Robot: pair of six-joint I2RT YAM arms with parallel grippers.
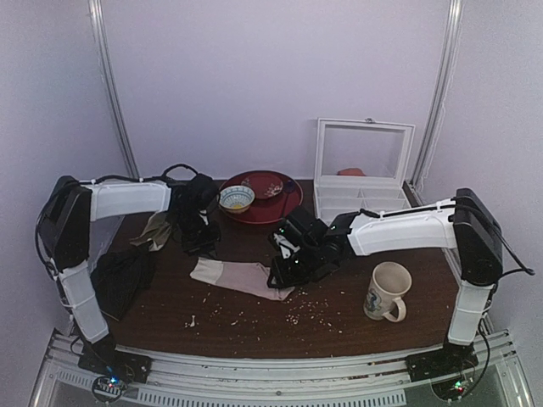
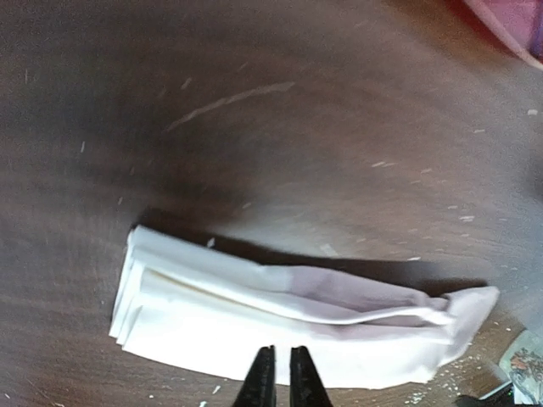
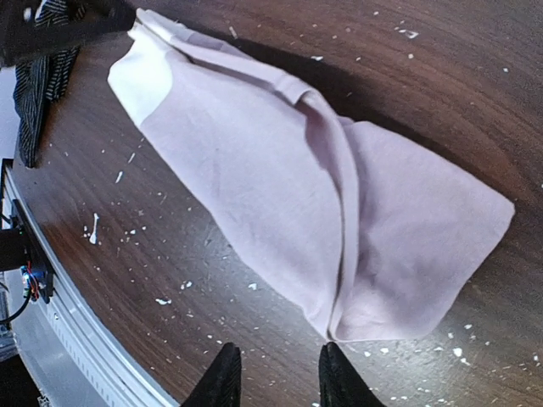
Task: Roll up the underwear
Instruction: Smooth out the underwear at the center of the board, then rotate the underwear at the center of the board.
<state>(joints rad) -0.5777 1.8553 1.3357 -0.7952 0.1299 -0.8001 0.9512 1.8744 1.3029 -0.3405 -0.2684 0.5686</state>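
The underwear point(image 1: 242, 277) is lying crosswise on the tabletop point(image 1: 331, 307), its right end nearest the parted, empty right hand point(image 3: 276, 365), the left hand point(image 2: 282, 365) hovering barely parted, empty.

Seen from above, the right hand point(image 1: 282, 275) covers the end of the underwear point(image 1: 233, 275) beneath it. The left hand point(image 1: 202, 242) is a dark mass, its fingers too small to separate. From the right wrist, a striped cloth point(image 3: 34, 102) beyond the hand is cut off by the frame edge.

Pale pink underwear point(image 1: 242, 277) lies folded flat, unrolled.
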